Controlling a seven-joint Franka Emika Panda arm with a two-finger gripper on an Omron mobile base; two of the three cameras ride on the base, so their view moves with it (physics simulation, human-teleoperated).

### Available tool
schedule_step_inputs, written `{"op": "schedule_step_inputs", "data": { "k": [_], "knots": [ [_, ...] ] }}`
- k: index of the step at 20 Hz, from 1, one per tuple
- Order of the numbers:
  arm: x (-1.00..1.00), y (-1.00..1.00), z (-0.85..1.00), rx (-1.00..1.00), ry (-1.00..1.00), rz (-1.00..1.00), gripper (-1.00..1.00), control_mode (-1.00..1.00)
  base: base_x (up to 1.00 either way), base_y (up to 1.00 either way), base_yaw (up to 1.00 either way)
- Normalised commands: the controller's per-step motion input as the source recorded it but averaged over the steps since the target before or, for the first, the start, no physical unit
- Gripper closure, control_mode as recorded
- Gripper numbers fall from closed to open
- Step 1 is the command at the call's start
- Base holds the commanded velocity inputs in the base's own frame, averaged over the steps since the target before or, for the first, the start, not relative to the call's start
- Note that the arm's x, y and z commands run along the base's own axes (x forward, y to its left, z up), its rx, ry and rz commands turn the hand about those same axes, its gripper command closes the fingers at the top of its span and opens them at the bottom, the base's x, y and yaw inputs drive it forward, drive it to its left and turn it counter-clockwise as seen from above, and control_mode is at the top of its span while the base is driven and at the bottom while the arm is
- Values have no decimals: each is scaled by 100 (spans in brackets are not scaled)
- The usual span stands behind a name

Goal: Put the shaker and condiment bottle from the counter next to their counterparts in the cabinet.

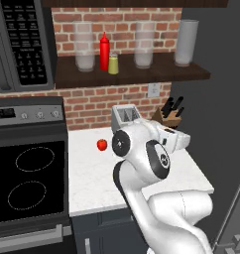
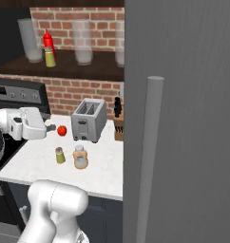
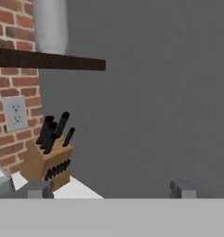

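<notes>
The shaker (image 2: 60, 155), a squat yellow-olive cylinder with a grey-brown cap, stands on the white counter (image 2: 36, 163). The tan condiment bottle (image 2: 80, 157) with a white cap stands just right of it. On the dark wooden cabinet (image 1: 156, 74) shelf are the counterparts: a red squeeze bottle (image 1: 104, 51) and a small yellow-green shaker (image 1: 113, 64) side by side. My gripper (image 2: 49, 127) hovers above the counter, up and left of the shaker, open with nothing between its fingertips (image 3: 37, 189). It faces the knife block (image 3: 49, 157).
A silver toaster (image 2: 89, 120) and a red tomato (image 2: 62, 130) sit behind the counter items. Clear glass jars (image 1: 84, 47) flank the counterparts on the shelf. A grey fridge panel (image 2: 193, 95) with a long handle bounds the right. Stove (image 1: 28, 178) and microwave (image 1: 18, 44) lie left.
</notes>
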Motion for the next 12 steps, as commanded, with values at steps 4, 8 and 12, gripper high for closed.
{"op": "schedule_step_inputs", "data": {
  "k": [4,8,12],
  "knots": [
    [-6,15,-55,0,-5,-35,-100,-100,0,0,0],
    [0,28,-44,0,-14,-29,-100,-100,0,0,0],
    [0,33,-30,0,-20,-22,-100,-100,0,0,0]
  ]
}}
